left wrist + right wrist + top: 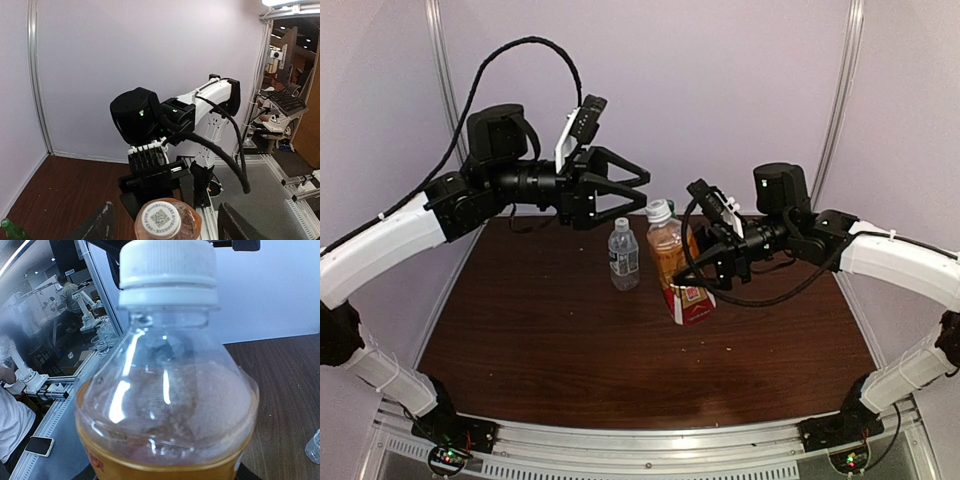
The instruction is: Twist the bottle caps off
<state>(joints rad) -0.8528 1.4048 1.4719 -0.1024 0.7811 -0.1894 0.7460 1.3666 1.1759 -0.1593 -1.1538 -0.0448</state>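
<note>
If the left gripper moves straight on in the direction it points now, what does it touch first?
Most likely the white plastic screw cap of the amber-brown plastic bottle, which the right gripper holds tilted. The open left gripper has that cap just ahead between its fingertips, though depth is unclear.

amber bottle (pixel 165 405): clear glossy smooth plastic | white cap (pixel 167 270): matt plastic, ribbed side | bench (pixel 550 330): dark wood-look top, faint sheen | frame rail (pixel 650 442): pale brushed metal
</note>
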